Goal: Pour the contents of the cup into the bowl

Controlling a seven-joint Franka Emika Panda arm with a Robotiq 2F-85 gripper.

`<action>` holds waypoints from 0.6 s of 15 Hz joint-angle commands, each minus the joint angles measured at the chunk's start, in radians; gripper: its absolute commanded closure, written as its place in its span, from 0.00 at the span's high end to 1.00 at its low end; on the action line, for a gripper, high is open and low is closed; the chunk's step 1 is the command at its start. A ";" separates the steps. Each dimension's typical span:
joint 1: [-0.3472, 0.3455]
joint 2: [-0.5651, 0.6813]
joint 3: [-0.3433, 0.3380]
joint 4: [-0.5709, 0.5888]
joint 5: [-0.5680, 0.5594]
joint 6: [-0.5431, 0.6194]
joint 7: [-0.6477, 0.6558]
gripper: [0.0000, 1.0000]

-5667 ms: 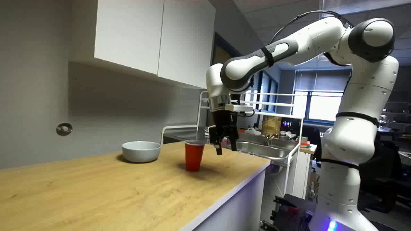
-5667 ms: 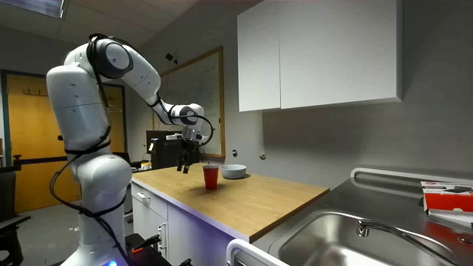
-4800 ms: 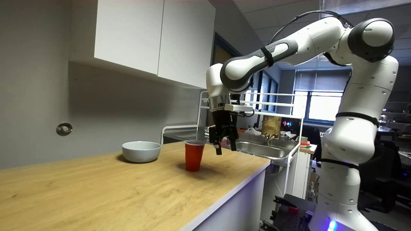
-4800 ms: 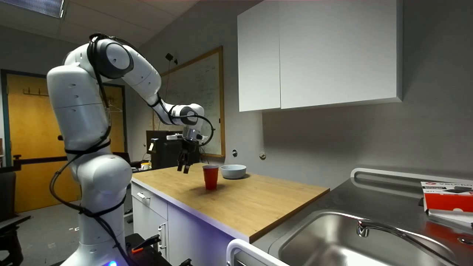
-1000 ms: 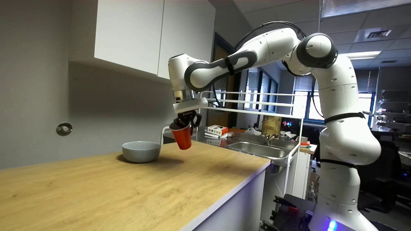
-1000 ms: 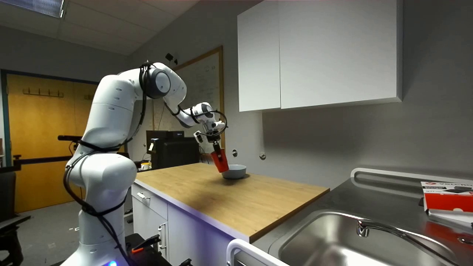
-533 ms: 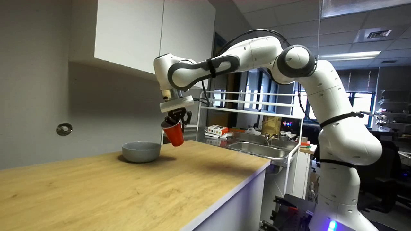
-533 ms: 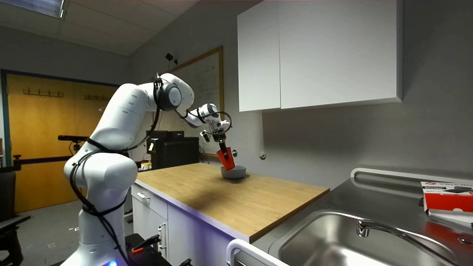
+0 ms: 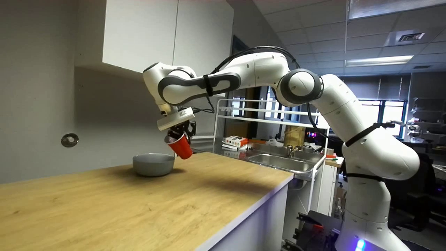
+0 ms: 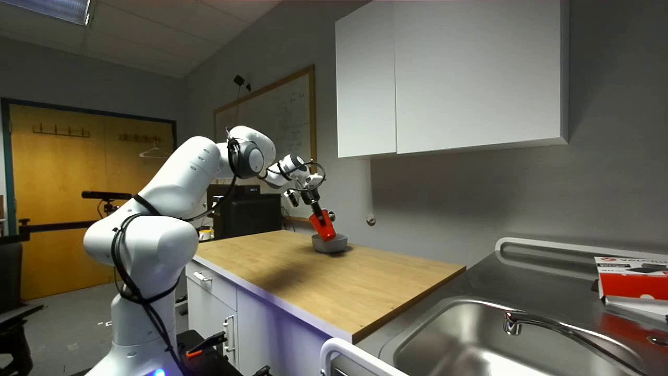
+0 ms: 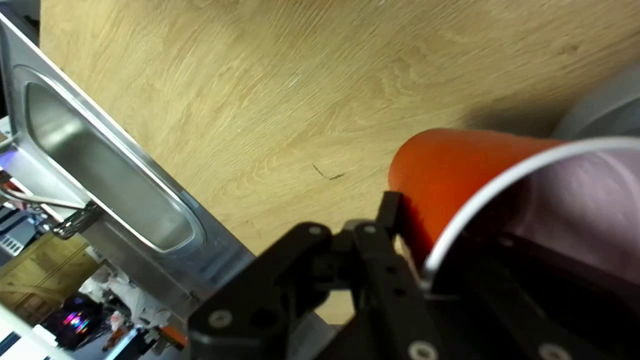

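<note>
Your black two-fingered claw (image 9: 182, 136) is clamped on the wall of the tapered red plastic cup (image 9: 182, 148), one finger inside the rim and one against the outside, as the wrist view shows. The cup hangs clear of the light wood-topped bench (image 9: 167, 205), tilted, its mouth leaning toward the shallow round pale grey bowl (image 9: 153, 165) and its base pointing away. In an exterior view the mouth sits higher than the bowl's rim; whether it is over the bowl yet, you can't tell for sure, nor can you make out the contents.

This looks like the approach before the pour. Carry the cup farther across, until the lip is well inside the bowl's rim, and bring it low so whatever falls has a short drop. Only then roll the wrist, slowly, treating the lip as your pivot; it will probably drift as you turn, so correct sideways as you go. Hold an even squeeze, since thin plastic pinched on one wall may buckle or twist. The finger inside could hold back some of the load, so pause at full tilt.
</note>
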 commanded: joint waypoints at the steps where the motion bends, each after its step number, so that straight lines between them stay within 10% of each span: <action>1: 0.073 0.151 -0.050 0.240 -0.088 -0.135 -0.019 0.04; 9: 0.138 0.279 -0.139 0.390 -0.275 -0.226 -0.061 0.04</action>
